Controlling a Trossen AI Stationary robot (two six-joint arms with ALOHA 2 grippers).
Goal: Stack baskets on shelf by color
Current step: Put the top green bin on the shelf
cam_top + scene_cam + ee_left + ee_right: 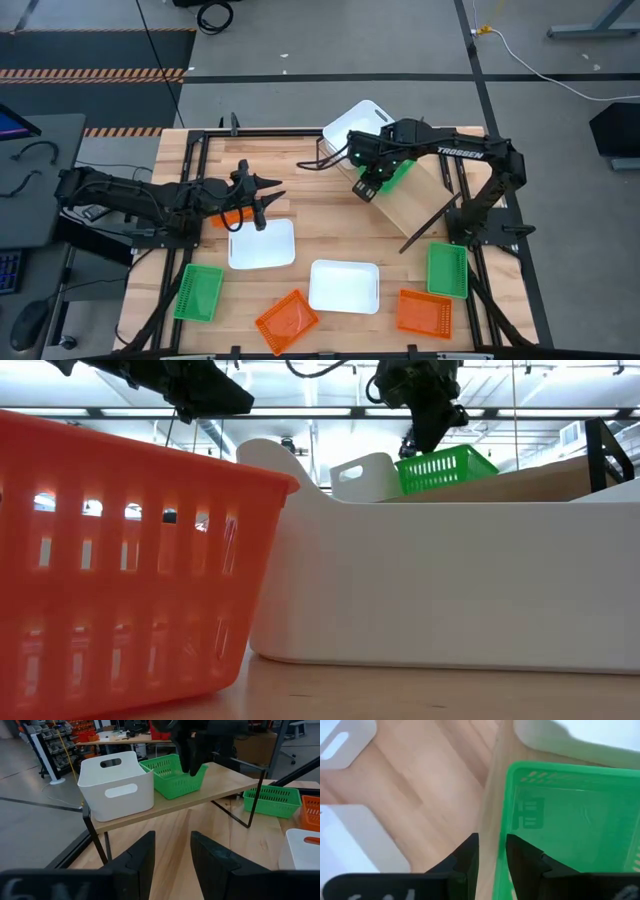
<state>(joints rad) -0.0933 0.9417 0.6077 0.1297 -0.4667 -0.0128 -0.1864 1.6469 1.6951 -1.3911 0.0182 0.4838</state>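
Note:
A green basket (398, 172) (172, 780) sits on the slanted plywood shelf (425, 195) (225, 782), next to a white basket (352, 122) (117, 782) that also stands on the shelf. My right gripper (365, 188) (492, 847) (432, 435) comes down on the green basket's rim and is part open. My left gripper (268, 200) (172, 850) hovers open above an orange basket (230, 217) and a white basket (262, 244) that lie on the table, and it touches nothing. My right gripper does not hold the green basket but is at the rim of one side wall (501, 827). One finger (522, 857) is inside the basket and the other (470, 855) is outside. The fingers come from above, pointing down. The basket's bottom rests on the shelf board, tilted with the board's slant.
Several more baskets lie on the near half of the table: green (198, 292), orange (287, 320), white (343, 286), orange (423, 312) and green (447, 269). The shelf's black frame legs (430, 225) stand between the shelf and these. The low view is mostly filled by an orange basket (120, 560) and a white basket (450, 580).

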